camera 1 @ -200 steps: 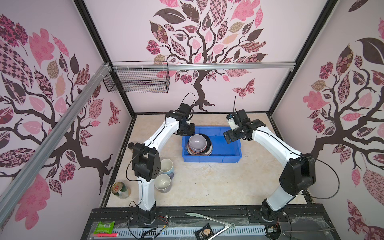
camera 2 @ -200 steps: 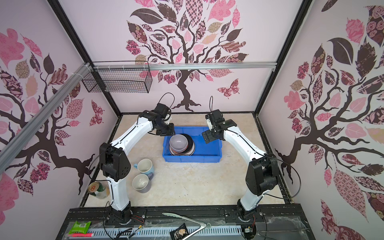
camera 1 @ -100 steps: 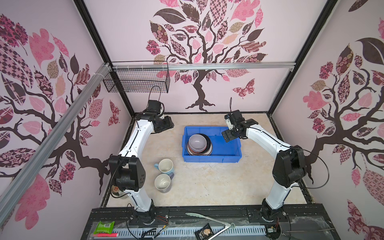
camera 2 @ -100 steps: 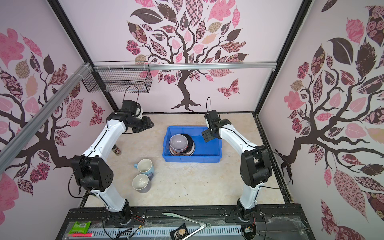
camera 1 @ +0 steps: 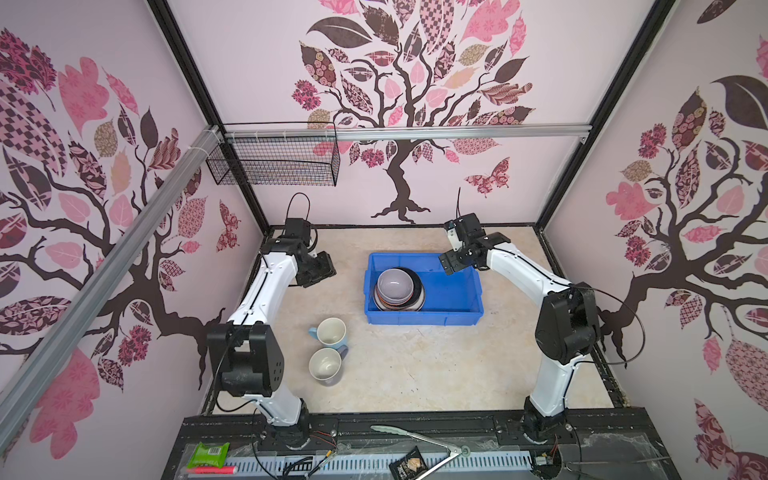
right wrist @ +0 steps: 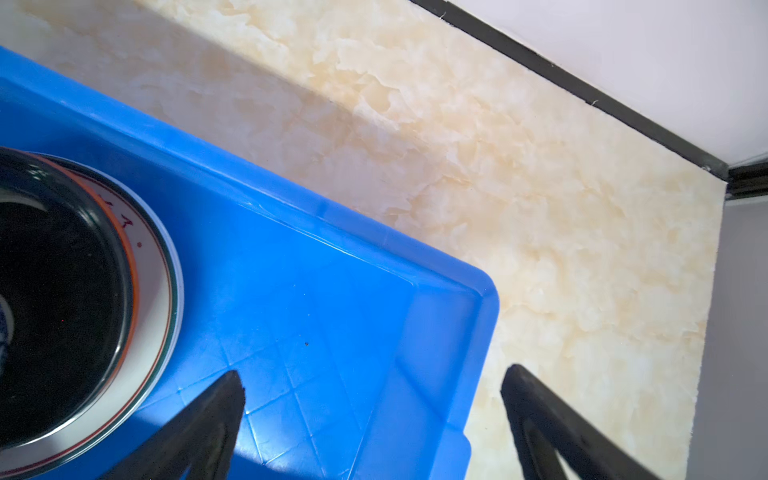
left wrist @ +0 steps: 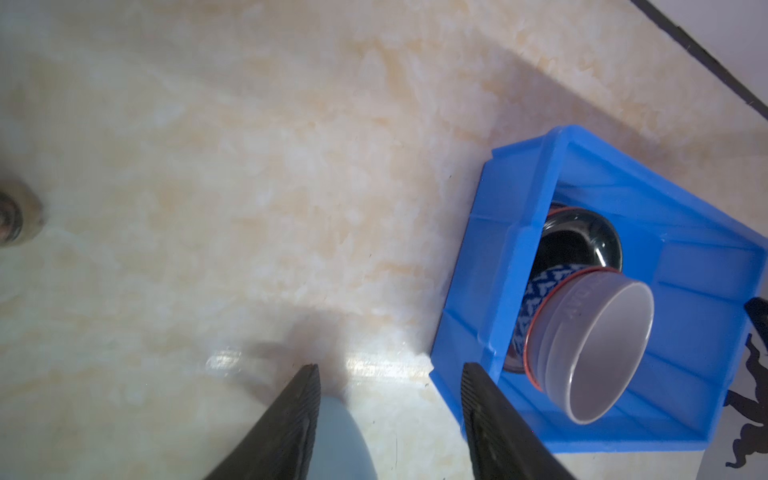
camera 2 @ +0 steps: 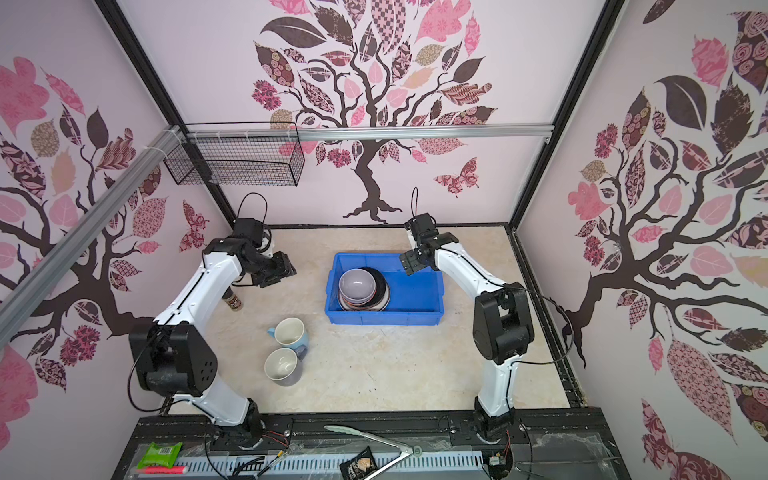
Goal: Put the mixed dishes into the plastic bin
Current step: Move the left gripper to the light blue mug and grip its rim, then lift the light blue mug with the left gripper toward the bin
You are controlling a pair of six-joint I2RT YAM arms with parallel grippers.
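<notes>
The plastic bin [camera 1: 424,319] holds the plate stack [camera 1: 419,296] at its left end, with the bowl [camera 1: 394,284] on top. Two mugs [camera 1: 331,331] stand outside, near the bin's front-left corner. The left gripper [left wrist: 390,374], jaws spread and empty, is left of the bin. The right gripper [right wrist: 374,374], jaws spread wide and empty, is above the bin's far-right corner.

Both top views look steeply down from high above the near edge, facing the far wall, and take in the whole pale marble-patterned tabletop [camera 1: 415,374] with both arms. The left wrist camera hangs close over the table's left part, looking past the left gripper [left wrist: 390,370] toward the bright blue rectangular plastic bin [left wrist: 515,232]. The right wrist camera sits closer still, above the bin's far right corner, behind the right gripper [right wrist: 374,372]. All four views share the bin and the stack of round plates [right wrist: 162,291] inside it.
</notes>
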